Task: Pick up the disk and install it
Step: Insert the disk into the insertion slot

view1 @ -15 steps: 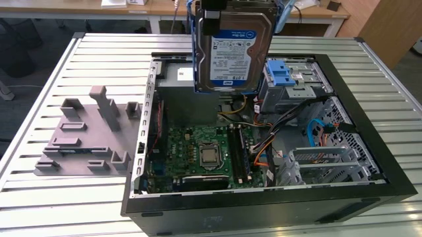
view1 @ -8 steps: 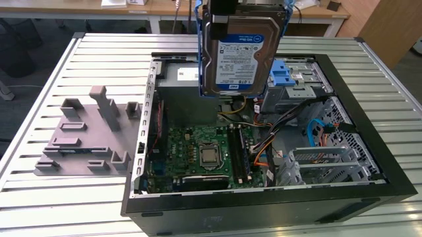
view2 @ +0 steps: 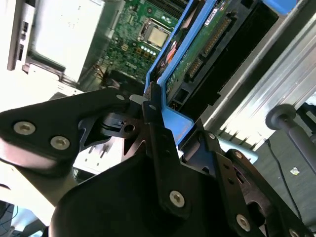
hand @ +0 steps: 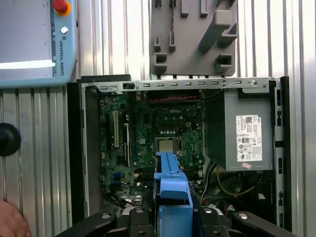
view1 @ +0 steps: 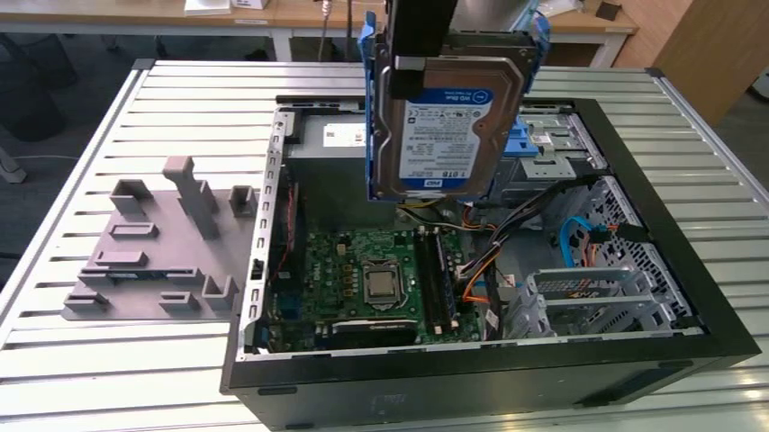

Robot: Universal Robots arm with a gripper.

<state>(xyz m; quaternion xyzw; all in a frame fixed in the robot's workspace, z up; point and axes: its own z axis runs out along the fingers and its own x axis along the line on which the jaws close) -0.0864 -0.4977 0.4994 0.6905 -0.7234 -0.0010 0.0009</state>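
Observation:
The disk (view1: 447,126), silver with a blue-and-white label and a blue plastic frame, hangs upright above the open computer case (view1: 481,382). My gripper (view1: 423,56) is shut on its top edge. In the second wrist view the black fingers (view2: 154,129) clamp the blue frame, and the disk (view2: 207,39) shows its green circuit-board side. In the first wrist view the blue frame of the disk (hand: 172,190) sticks out between the gripper (hand: 173,219) halves, over the motherboard (hand: 163,133). A drive bay with a light-blue latch (view1: 520,144) lies just behind the disk, at the back of the case.
A grey power supply box (hand: 246,133) fills one corner of the case. Orange and blue cables (view1: 577,238) run by the metal cages. A grey fixture plate (view1: 157,247) lies on the slatted table at the exterior view's left. A teach pendant (hand: 29,42) and a person's hand (hand: 10,222) are beside the case.

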